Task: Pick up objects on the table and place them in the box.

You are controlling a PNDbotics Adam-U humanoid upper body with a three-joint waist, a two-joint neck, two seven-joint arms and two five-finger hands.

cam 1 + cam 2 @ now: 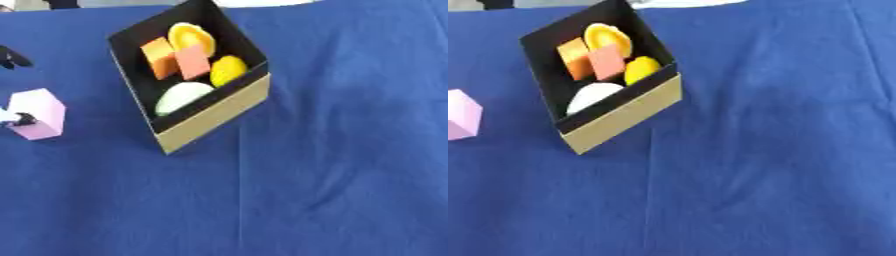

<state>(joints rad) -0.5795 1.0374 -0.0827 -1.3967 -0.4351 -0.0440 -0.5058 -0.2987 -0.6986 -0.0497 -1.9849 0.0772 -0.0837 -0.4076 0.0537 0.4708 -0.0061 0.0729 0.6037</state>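
My left hand (10,118), at the tabletop's (332,190) left edge, shows only dark fingers touching the pink block (38,113); their spread I cannot tell. The box (213,116), near the far edge, holds orange, yellow and white pieces.

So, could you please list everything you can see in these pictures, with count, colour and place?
box: one, black inside with tan outer walls, upper middle of the table, turned askew.
orange block: one, orange, inside the box, far side.
pink block: one, salmon pink, inside the box, beside the orange block.
round orange piece: one, orange-yellow, in the box's far corner.
yellow piece: one, yellow, rounded, inside the box on the right.
white piece: one, whitish, rounded, inside the box, near side.
pink prism: one, pale pink, at the left edge, outside the box.
tablecloth: one, blue, covering the table.
left hand: dark fingers at the left edge, touching the pink prism, their spread unclear.
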